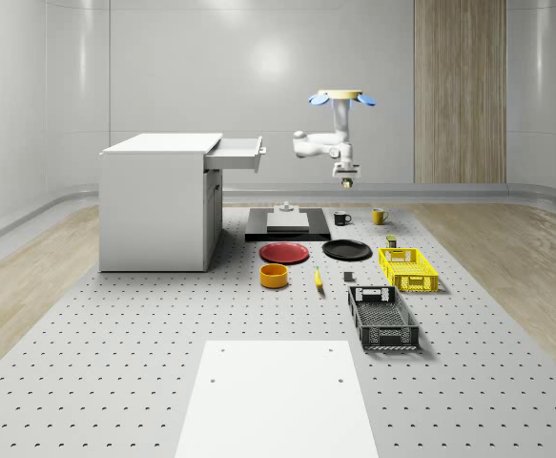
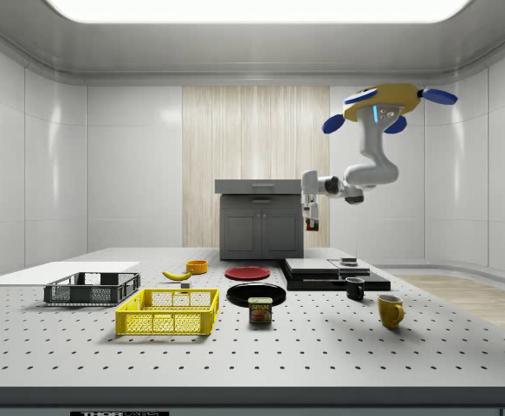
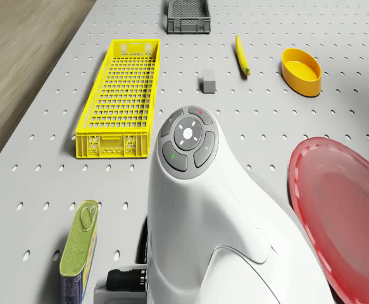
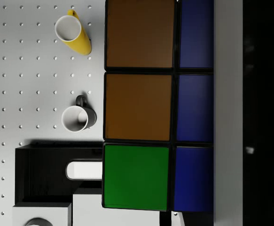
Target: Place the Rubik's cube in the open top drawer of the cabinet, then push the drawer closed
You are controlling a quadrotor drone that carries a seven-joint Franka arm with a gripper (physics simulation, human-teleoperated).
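Already gripped: cube aloft, drawer ahead

We hold the cube [image 4: 141, 103] clamped in our gripper [image 1: 346, 176], hovering over the mugs [image 4: 76, 118]. Rigid, light and slick-faced, it suits a flat-sided grip. Beyond, the drawer [image 1: 236, 153] stands open.

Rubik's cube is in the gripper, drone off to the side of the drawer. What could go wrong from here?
1. The Rubik's cube is held high in the gripper, over the mugs; a slip would probably drop it near the black mug.
2. The open top drawer sits to the whole-scene view's left of the gripper at a similar height, so a level approach may clip its front.
3. The drone hovers while carrying, so sway could spoil the release.
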